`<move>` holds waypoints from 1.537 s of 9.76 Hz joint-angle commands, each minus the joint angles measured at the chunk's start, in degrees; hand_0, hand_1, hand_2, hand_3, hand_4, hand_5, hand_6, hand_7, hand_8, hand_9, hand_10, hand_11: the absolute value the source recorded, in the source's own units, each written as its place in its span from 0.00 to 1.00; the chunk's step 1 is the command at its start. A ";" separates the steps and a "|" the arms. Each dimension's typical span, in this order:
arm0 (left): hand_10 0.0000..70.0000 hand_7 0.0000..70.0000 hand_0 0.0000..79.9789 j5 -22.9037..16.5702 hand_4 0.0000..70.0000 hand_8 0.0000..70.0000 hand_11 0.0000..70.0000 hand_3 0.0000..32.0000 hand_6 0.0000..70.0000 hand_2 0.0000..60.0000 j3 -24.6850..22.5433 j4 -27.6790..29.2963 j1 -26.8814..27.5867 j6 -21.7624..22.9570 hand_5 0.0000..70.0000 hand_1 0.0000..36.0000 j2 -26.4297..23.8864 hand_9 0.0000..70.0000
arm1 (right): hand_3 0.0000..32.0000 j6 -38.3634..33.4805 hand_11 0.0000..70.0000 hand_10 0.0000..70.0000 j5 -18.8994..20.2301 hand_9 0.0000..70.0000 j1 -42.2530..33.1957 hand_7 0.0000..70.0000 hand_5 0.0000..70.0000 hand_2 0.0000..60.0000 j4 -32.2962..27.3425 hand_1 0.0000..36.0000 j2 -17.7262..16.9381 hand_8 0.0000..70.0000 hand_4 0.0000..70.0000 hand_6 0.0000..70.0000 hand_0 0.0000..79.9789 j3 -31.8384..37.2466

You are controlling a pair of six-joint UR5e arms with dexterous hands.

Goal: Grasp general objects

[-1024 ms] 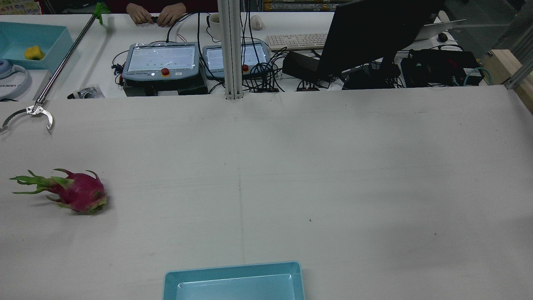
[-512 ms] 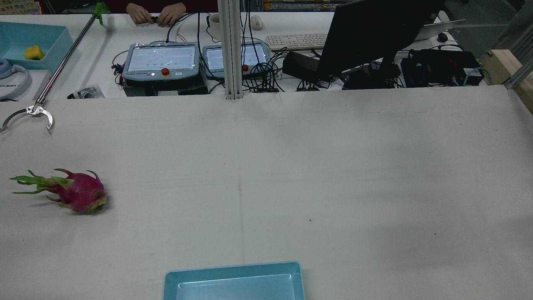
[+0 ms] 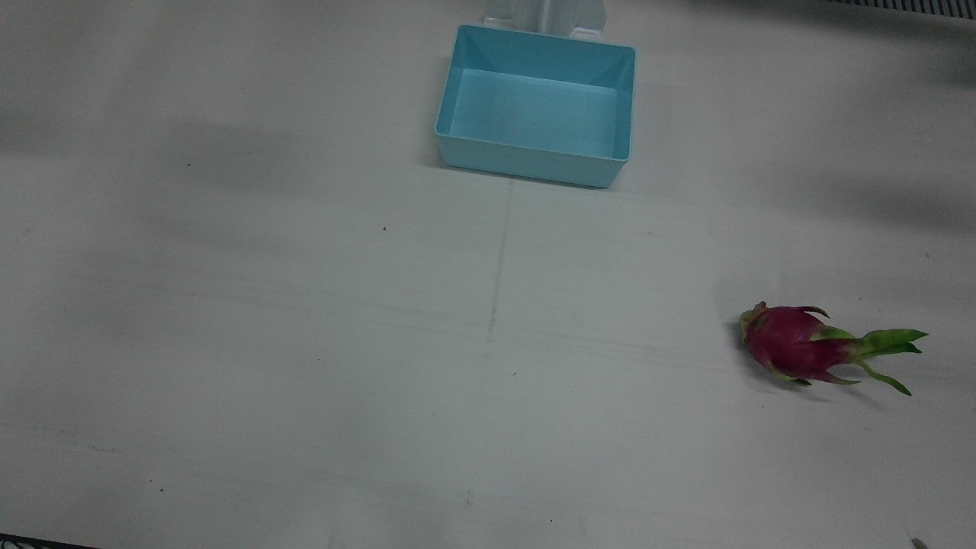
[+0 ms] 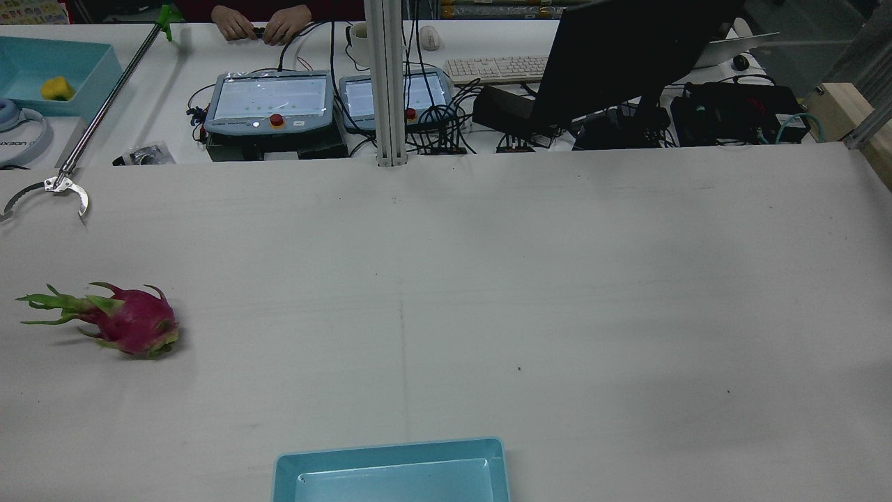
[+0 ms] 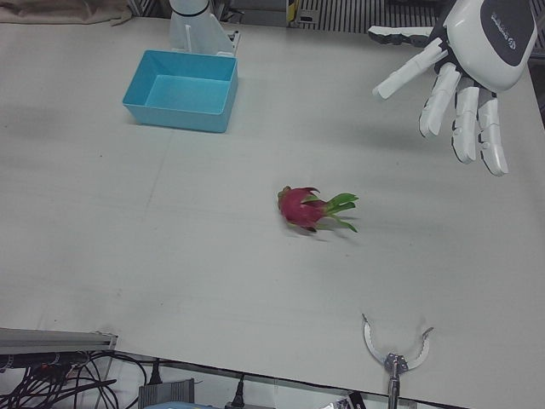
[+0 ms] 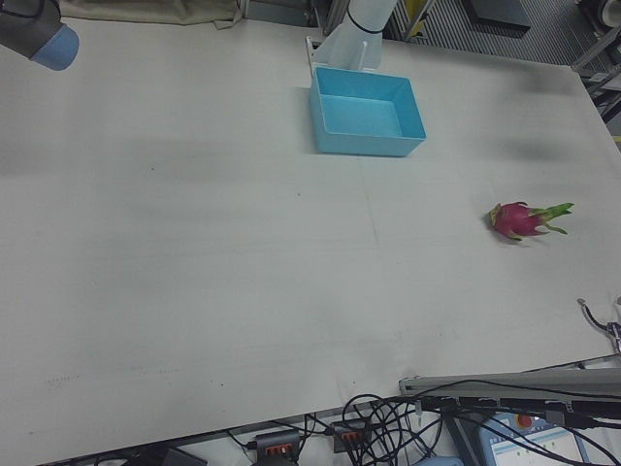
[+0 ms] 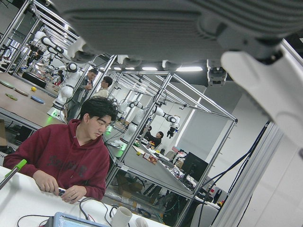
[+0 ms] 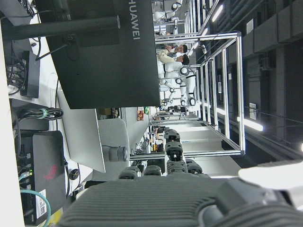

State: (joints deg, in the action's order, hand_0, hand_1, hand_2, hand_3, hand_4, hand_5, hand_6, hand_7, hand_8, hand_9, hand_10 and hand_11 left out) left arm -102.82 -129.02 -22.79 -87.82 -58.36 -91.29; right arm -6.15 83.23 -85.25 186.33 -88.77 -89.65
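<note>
A pink dragon fruit (image 3: 793,347) with green leafy tips lies on its side on the white table. It also shows at the left of the rear view (image 4: 132,324), in the left-front view (image 5: 300,207) and in the right-front view (image 6: 517,219). My left hand (image 5: 464,77) is white, open with fingers spread, and hovers high above the table, well off to one side of the fruit, holding nothing. Of my right hand, only dark finger parts (image 8: 165,182) show in its own view; its state is unclear. A grey arm joint (image 6: 39,34) shows at the right-front view's top left.
An empty light-blue bin (image 3: 534,160) stands at the table's robot-side edge, also in the rear view (image 4: 390,453). A metal reacher claw (image 4: 49,192) on a long rod rests at the operator-side edge near the fruit. Teach pendants (image 4: 272,101) and a monitor (image 4: 627,56) lie beyond.
</note>
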 commanded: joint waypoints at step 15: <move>0.00 0.15 0.75 3.55 0.38 0.00 0.00 0.00 0.00 0.00 5.63 19.18 19.66 -14.74 0.23 0.36 10.87 0.01 | 0.00 0.00 0.00 0.00 0.00 0.00 0.00 0.00 0.00 0.00 0.00 0.00 0.00 0.00 0.00 0.00 0.00 0.27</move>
State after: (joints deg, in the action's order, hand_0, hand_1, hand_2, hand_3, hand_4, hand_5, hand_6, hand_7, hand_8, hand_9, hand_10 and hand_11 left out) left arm -105.57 -124.72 -5.81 -77.96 -68.73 -81.34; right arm -6.15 83.23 -85.25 186.33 -88.77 -89.39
